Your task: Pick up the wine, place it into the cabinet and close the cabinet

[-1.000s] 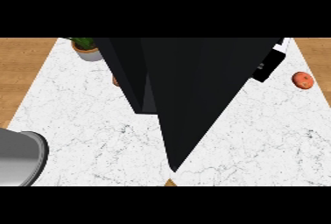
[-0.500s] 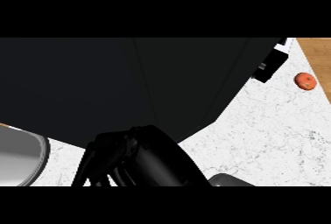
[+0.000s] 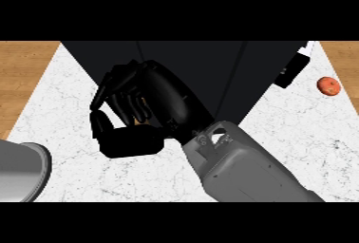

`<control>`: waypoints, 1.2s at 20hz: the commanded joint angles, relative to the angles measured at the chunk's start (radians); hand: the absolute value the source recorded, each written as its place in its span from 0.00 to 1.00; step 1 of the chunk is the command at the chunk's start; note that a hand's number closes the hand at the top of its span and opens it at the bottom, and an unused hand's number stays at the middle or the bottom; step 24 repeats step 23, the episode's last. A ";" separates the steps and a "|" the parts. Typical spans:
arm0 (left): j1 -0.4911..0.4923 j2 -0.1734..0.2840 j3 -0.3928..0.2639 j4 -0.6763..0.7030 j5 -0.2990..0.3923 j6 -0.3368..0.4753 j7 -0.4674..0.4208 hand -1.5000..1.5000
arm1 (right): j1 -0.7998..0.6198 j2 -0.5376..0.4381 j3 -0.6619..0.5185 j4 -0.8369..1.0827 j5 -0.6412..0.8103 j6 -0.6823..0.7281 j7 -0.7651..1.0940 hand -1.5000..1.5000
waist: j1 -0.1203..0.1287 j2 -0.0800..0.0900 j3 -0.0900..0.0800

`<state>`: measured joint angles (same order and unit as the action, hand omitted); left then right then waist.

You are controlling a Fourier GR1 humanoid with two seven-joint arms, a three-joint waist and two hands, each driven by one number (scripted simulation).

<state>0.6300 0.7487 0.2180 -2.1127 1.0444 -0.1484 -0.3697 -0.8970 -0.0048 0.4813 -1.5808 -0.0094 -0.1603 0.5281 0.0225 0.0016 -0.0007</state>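
Head view, near to far.

Nearest, at the lower edge right of centre: grey forearm (image 3: 245, 171), slanting up and to the left across the white marbled counter (image 3: 294, 128). At the lower left edge: grey rounded form (image 3: 21, 171), cut off by the border, identity not discernible.

At the end of the forearm, over the middle-left of the counter: right hand (image 3: 165, 99), black, back turned toward the viewer. Fingers (image 3: 129, 102) curled downward and leftward; thumb (image 3: 101, 128) bent in beneath them, closing the clasp from the lower left.

Inside that clasp: no wine. Visible only: narrow brownish slivers between the curled fingers and just above the thumb's base. Enclosed by the hand on all sides that show, yet beyond the fingers rather than within the grasp.

Behind and above the hand: large dark wedge-shaped mass (image 3: 210, 61), broad at the top, narrowing toward the wrist, overlapping the fingers' outline so that the edges merge.

Farther right, at the wedge's upper right flank: small black-and-white object (image 3: 293, 69), tilted. Beyond it, well apart from the hand, near the right border: round red-orange fruit (image 3: 328, 85) at the counter's edge.

Farthest, at both upper corners: wooden surface (image 3: 21, 61) flanking the marble.
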 commanded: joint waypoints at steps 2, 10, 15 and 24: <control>0.014 -0.008 0.035 -0.034 0.019 -0.035 0.072 0.00 | -0.065 -0.026 -0.127 0.175 0.000 0.065 -0.104 1.00 | 0.002 0.000 0.001; -0.113 -0.088 -0.144 -0.042 -0.132 0.089 0.097 0.00 | -0.105 -0.089 -0.244 0.337 -0.035 0.154 -0.243 1.00 | -0.010 0.005 0.001; -0.204 -0.117 -0.223 -0.057 -0.169 0.182 0.125 0.00 | -0.112 -0.121 -0.244 0.420 -0.009 0.173 -0.322 1.00 | -0.018 0.017 0.001; -0.258 -0.164 -0.282 0.026 -0.233 0.205 0.107 0.00 | -0.088 -0.155 -0.250 0.434 -0.022 0.199 -0.356 1.00 | -0.028 0.014 0.000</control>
